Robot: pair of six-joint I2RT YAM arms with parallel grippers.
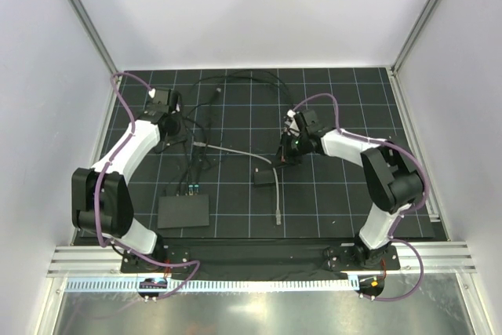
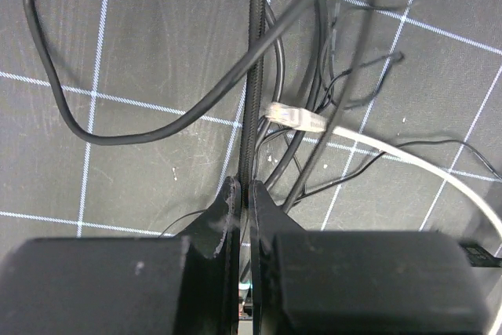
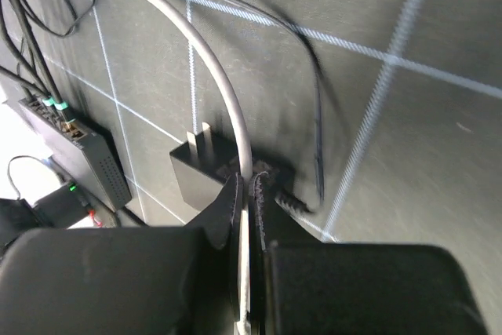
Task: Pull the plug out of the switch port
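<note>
The flat black switch box (image 1: 184,211) lies near the left arm's base, with several black cables plugged into its far edge (image 1: 189,188). It also shows in the right wrist view (image 3: 78,151), its plugs having green ends (image 3: 52,104). My left gripper (image 2: 243,187) is shut on a black braided cable (image 2: 251,76). It is above the cable tangle in the top view (image 1: 180,131). A clear plug (image 2: 296,118) on a white cable lies loose on the mat just ahead. My right gripper (image 3: 249,181) is shut on the white cable (image 3: 223,92). It is right of the tangle in the top view (image 1: 287,153).
A small black square adapter with two prongs (image 3: 196,169) lies right under my right fingers and shows mid-mat in the top view (image 1: 264,177). Thin black cables loop over the back left of the mat (image 1: 205,115). The white cable's other end (image 1: 278,217) lies toward the front.
</note>
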